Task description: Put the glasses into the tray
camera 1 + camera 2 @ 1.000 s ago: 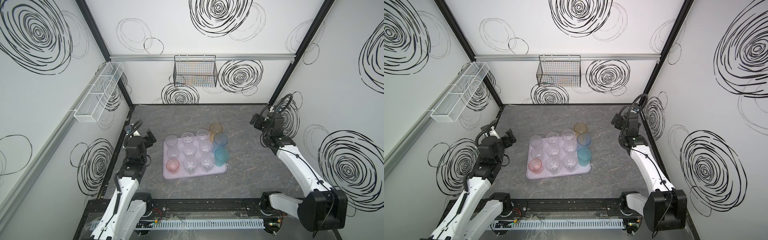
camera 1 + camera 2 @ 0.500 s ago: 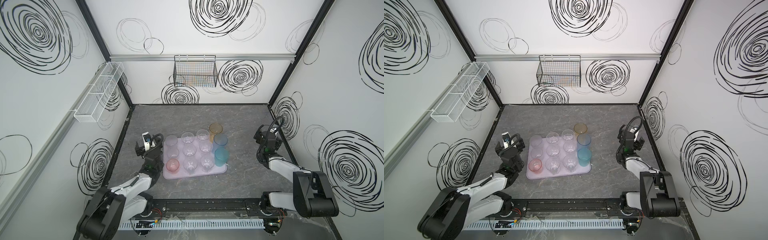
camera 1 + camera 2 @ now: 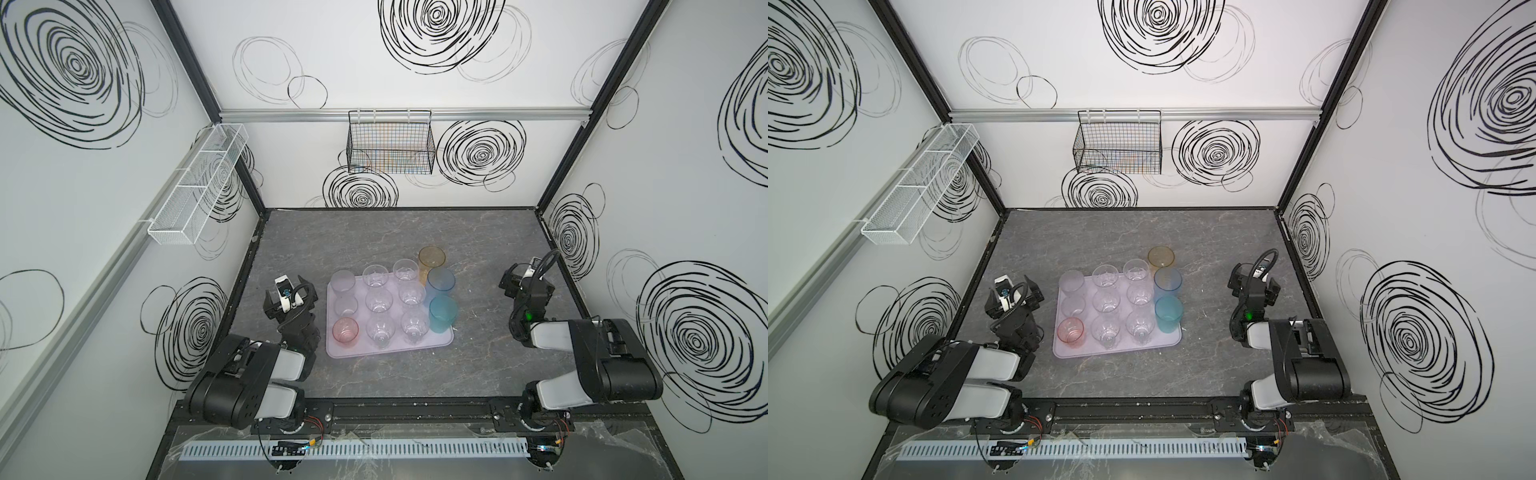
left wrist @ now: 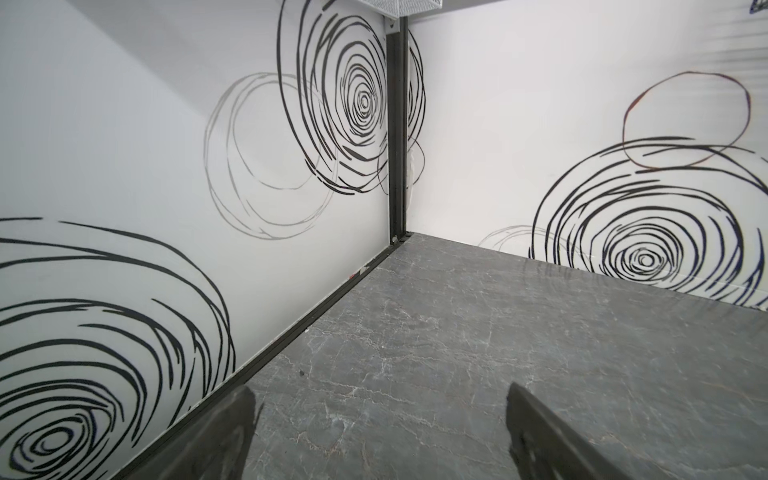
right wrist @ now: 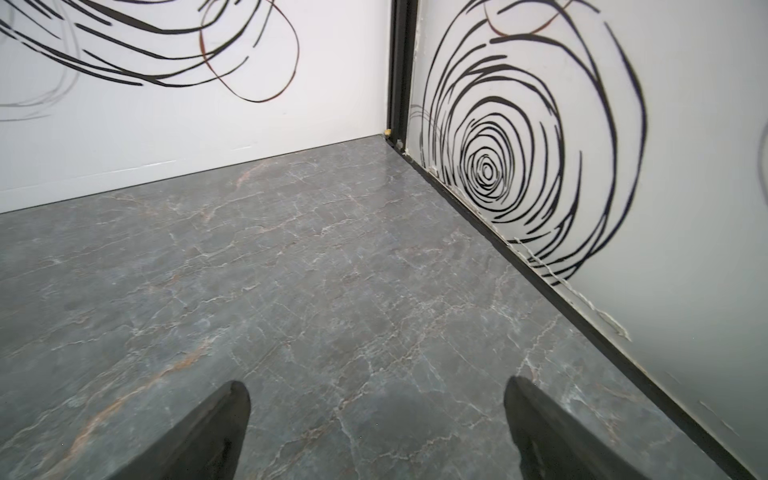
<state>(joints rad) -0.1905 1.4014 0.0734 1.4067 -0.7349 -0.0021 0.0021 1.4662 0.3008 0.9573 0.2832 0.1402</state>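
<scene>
Top views: seeing seemingly all see-through tumblers sitting on the flat pale lilac rectangular tray, left gripper and right gripper gaping empty, guessing basically done.

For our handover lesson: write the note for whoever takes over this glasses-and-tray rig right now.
Left gripper: open, empty, left of the tray.
Right gripper: open, empty, well to its right.
Done: eight clear glasses and the pink glass in the tray; teal glass and blue glass along its right edge.
To do: check the amber glass at the far right corner; cannot tell if it is inside the rim.
</scene>
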